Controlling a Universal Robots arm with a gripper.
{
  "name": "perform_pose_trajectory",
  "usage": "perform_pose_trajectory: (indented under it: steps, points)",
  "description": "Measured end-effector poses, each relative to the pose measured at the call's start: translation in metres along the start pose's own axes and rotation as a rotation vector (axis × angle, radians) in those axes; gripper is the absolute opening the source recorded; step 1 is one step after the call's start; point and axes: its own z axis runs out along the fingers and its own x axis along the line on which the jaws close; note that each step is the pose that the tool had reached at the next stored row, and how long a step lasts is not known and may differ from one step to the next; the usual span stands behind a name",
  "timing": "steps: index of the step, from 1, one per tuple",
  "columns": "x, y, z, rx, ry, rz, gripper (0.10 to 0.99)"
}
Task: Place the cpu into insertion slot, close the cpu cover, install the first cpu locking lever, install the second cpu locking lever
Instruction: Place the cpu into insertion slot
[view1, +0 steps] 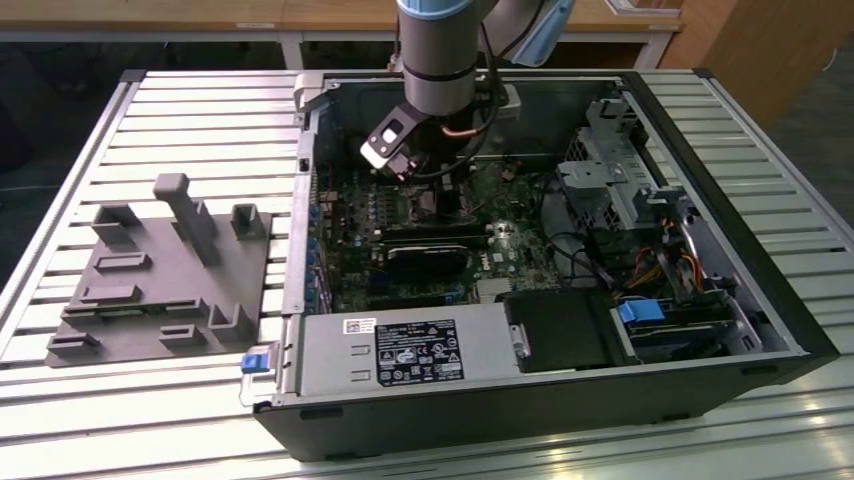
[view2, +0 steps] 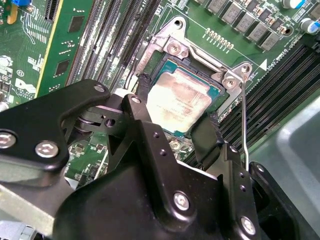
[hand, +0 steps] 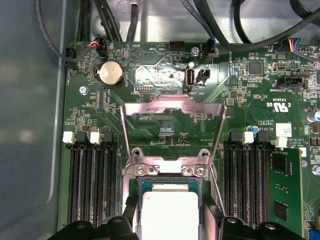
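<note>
The gripper (view2: 178, 102) is open around the cpu (hand: 170, 212), one finger beside each opposite edge. The chip is down in the socket at the middle of the motherboard (hand: 165, 75). The cpu cover (hand: 172, 106) stands swung open at the socket's hinge edge. I'd say the chip must sit level and square, with no sideways shove.

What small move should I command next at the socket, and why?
Probably let go of the cpu, if it is held, and lift straight up a little. The gripper straddles the cpu, which looks seated level in its socket, and the cpu cover stands open, so it cannot swing down while the gripper is over the socket.
</note>
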Motion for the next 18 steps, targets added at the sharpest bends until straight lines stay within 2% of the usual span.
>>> perform_pose_trajectory:
  steps: [18]
  points:
    - [0.0002, 0.0009, -0.0103, 0.001, 0.0008, 0.000, 0.612]
